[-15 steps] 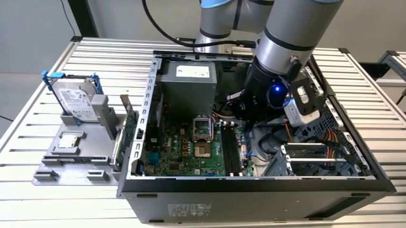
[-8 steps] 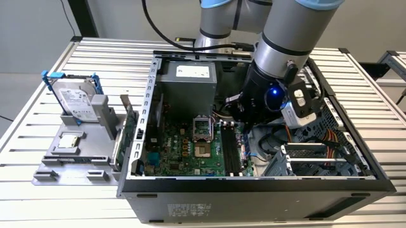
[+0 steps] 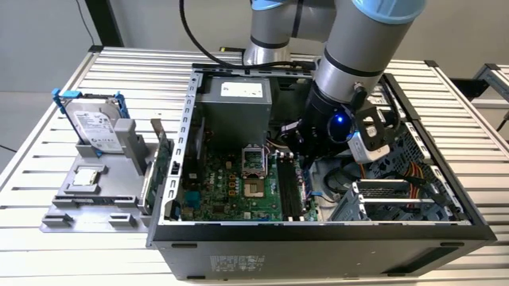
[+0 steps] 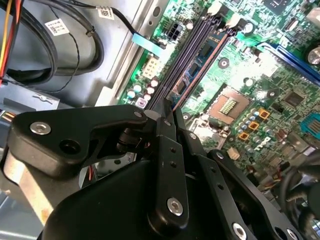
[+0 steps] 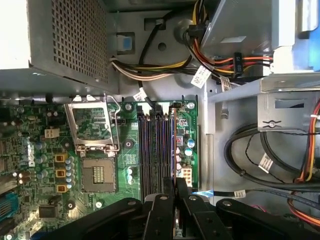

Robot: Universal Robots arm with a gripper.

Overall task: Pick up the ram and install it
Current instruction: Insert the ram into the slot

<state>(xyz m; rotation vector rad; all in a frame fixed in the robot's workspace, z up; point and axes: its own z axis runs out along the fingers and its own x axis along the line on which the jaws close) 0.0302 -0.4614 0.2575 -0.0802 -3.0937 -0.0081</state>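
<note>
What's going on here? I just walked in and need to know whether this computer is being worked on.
Yes, a robot arm is working inside the open computer case. Its gripper appears closed on the ram. The ram stands on edge at the memory slot farthest from the processor socket on the motherboard. The other memory slots beside it look unfilled. Whether the stick is fully seated cannot be told.

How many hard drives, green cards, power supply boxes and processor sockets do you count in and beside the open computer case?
Hard drive: 1
Green card standing beside the case: 1
Power supply box: 1
Processor socket: 1
Total: 4
</note>
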